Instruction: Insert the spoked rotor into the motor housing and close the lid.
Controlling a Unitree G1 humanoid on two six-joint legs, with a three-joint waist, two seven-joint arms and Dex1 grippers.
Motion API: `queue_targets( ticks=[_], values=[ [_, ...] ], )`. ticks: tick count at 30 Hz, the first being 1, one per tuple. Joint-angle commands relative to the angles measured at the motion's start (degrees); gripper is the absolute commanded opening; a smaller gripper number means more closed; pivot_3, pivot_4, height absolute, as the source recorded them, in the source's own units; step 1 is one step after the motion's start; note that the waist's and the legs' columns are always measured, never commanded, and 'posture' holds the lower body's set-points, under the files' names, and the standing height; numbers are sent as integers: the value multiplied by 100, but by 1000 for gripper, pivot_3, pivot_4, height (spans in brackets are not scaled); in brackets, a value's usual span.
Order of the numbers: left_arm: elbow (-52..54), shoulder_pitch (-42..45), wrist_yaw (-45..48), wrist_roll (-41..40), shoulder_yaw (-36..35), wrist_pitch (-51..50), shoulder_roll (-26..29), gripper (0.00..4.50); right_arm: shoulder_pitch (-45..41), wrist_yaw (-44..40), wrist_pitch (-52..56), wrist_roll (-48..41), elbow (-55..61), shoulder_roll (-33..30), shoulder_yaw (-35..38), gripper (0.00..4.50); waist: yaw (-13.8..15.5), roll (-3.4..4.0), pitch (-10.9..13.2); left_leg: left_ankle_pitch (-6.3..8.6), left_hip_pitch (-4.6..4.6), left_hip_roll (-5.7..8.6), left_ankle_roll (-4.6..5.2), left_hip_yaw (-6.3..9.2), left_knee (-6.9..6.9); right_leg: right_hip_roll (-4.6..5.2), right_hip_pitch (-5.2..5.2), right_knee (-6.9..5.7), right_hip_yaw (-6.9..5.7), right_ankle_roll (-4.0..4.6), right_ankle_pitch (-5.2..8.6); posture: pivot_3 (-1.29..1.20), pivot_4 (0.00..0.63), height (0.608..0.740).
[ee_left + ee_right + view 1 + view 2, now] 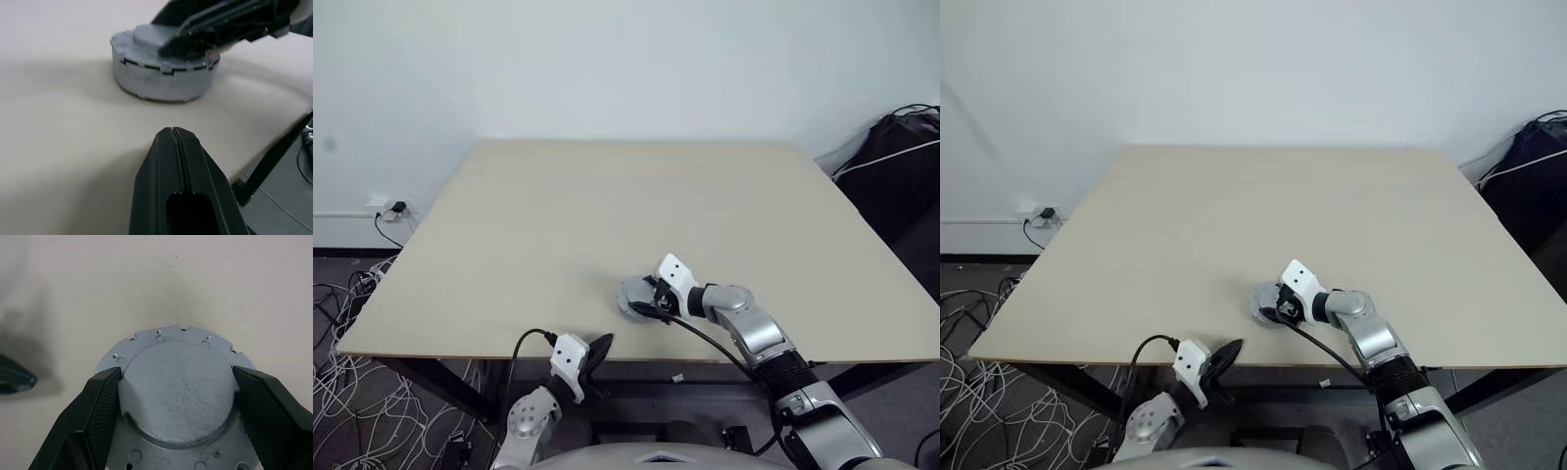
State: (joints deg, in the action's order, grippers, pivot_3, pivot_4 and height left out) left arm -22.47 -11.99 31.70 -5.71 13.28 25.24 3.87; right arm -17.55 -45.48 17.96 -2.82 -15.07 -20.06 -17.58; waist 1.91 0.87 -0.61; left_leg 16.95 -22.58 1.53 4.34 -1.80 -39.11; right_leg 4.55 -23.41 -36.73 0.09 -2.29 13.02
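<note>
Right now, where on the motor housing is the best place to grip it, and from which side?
Grip the raised round centre of the motor housing from above, fingers on opposite sides. It lies flat on the table, and its notched outer rim is wider. The right gripper already clasps it there.

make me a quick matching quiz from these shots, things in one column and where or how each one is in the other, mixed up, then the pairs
Things:
1. left hand
2. right hand
3. lid
4. table

Places or states:
A. pale tan, carries the grey round assembly near its front edge
B. fingers pressed together, holding nothing, near the table's front edge
C. silvery plate with a raised round centre, on top of the assembly
D. fingers spread, one on each side of the raised centre

Pairs: 1-B, 2-D, 3-C, 4-A
</note>
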Motion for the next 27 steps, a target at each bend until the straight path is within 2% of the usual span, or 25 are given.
queue_targets(
  ticks=[1,7,16,27],
  values=[
    [84,456,-102,-131,-163,90,-155,0,59,9,174,140,-162,-130,-16,3282,10,0,-1,0,0,-1,0,0,-1,0,0,0,-3,0,0,0,0,740],
    [616,890,-138,-233,-284,-413,-36,0,101,-9,185,130,-125,-110,-30,3282,-4,-6,-1,-1,-2,0,1,0,-2,-4,2,7,-1,-1,-1,0,0,740],
    [1344,580,-137,-255,-111,-1013,59,0,30,-148,233,215,-154,-274,-107,3282,1,-4,-2,-1,-2,1,1,0,-1,-1,3,9,0,0,0,0,0,740],
    [992,564,-113,-193,-96,-812,34,0,-9,-224,271,155,-179,-353,-69,3282,55,-1,-3,2,-8,1,4,0,1,0,3,21,-1,0,0,0,0,740]
  ],
)
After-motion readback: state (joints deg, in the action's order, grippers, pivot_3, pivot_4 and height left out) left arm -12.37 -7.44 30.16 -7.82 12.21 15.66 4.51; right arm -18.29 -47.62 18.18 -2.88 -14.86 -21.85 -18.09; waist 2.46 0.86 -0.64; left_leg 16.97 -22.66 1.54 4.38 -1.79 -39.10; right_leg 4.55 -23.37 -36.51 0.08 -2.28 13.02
